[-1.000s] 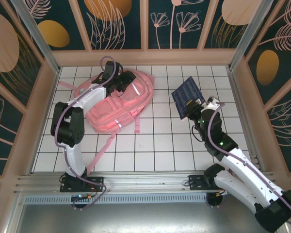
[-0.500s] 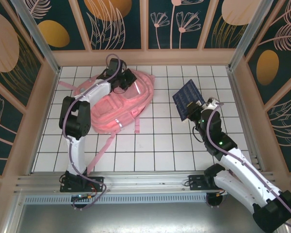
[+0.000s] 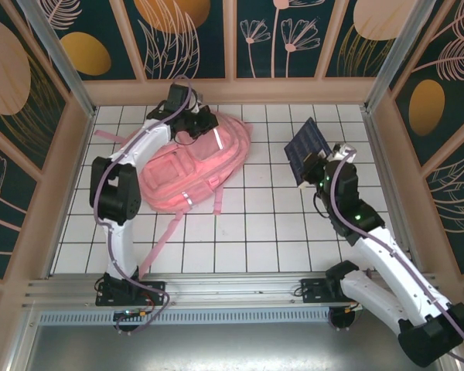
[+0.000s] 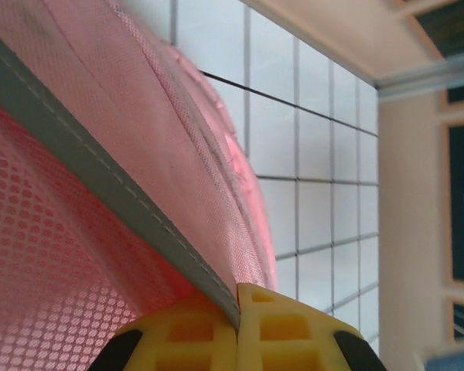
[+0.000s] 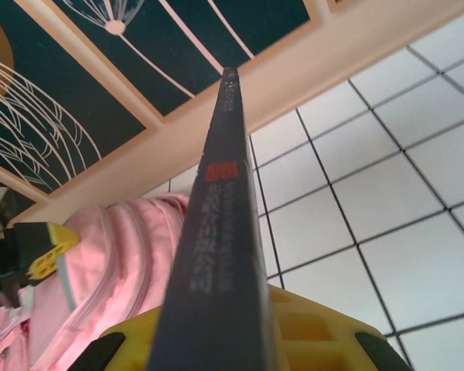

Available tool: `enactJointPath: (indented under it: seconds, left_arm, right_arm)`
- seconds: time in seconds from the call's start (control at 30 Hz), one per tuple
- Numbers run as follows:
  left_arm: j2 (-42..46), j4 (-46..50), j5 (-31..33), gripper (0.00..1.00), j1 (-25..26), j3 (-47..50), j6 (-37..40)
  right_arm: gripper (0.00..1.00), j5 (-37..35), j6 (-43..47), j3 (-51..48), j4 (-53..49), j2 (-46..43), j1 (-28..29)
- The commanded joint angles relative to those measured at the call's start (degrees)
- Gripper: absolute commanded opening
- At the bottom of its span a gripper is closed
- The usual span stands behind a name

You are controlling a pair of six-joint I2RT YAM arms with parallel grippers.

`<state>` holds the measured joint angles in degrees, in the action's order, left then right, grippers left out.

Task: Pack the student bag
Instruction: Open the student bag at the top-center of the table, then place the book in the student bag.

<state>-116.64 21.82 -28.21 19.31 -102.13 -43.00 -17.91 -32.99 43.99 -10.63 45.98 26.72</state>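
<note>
— Where is the student bag found?
— It is laid on the table, in the far left part.

— What is set against the bag?
— The left gripper is placed at its far end, and a seam of the bag is pinched between the fingers.

— What is seen to the bag's right?
— The book is held there, well apart from the bag and tilted up on edge. It is clamped in the right gripper, just nearer than it.

— And on the bag's other sides?
— A strap is trailed from its near side toward the near table edge, and a second strap is spread out to its left.
</note>
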Motion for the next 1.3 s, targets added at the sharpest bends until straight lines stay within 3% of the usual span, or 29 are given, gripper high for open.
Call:
enactJointPath:
  seconds: [0.0, 0.2, 0.33, 0.5, 0.73, 0.9, 1.0, 1.13, 1.27]
  left_arm:
    - [11.1, -5.9, -11.6, 0.00, 2.7, 1.0, 5.2]
    - [24.2, -21.3, -20.7, 0.00, 4.3, 12.2, 0.5]
    - [30.4, -25.3, -27.9, 0.00, 4.1, 15.7, 1.8]
    - [34.6, -34.5, -36.0, 0.00, 1.8, 19.8, -1.8]
    - [34.8, -58.0, -37.3, 0.00, -1.1, 27.2, -17.8]
    - [32.9, -64.1, -37.6, 0.00, -1.2, 27.2, -22.3]
    - [32.3, -67.9, -38.0, 0.00, -1.2, 27.4, -24.7]
    - [31.0, -73.6, -38.6, 0.00, -1.2, 27.2, -29.2]
    - [30.1, -78.6, -38.7, 0.00, -1.1, 27.1, -33.0]
  right_arm:
    - [0.00, -0.1, 6.1, 6.1, -3.0, -0.4, -1.8]
    - [0.00, 11.2, 7.0, 13.6, -9.4, 0.8, -8.4]
    - [0.00, 28.2, 8.5, 16.7, -10.3, -0.4, -12.8]
    - [0.00, 38.5, 6.9, 18.4, -13.8, 0.5, -13.0]
    - [0.00, 50.6, 4.2, 16.0, -17.9, -0.8, -13.9]
    - [0.00, 55.7, 3.4, 15.0, -21.9, -1.2, -14.7]
    - [0.00, 63.4, 0.7, 11.4, -19.2, 0.1, -14.9]
    - [0.00, 69.8, -5.3, 4.7, -7.8, 2.0, -14.9]
    - [0.00, 68.7, -9.0, 2.0, 2.0, 6.9, -13.5]
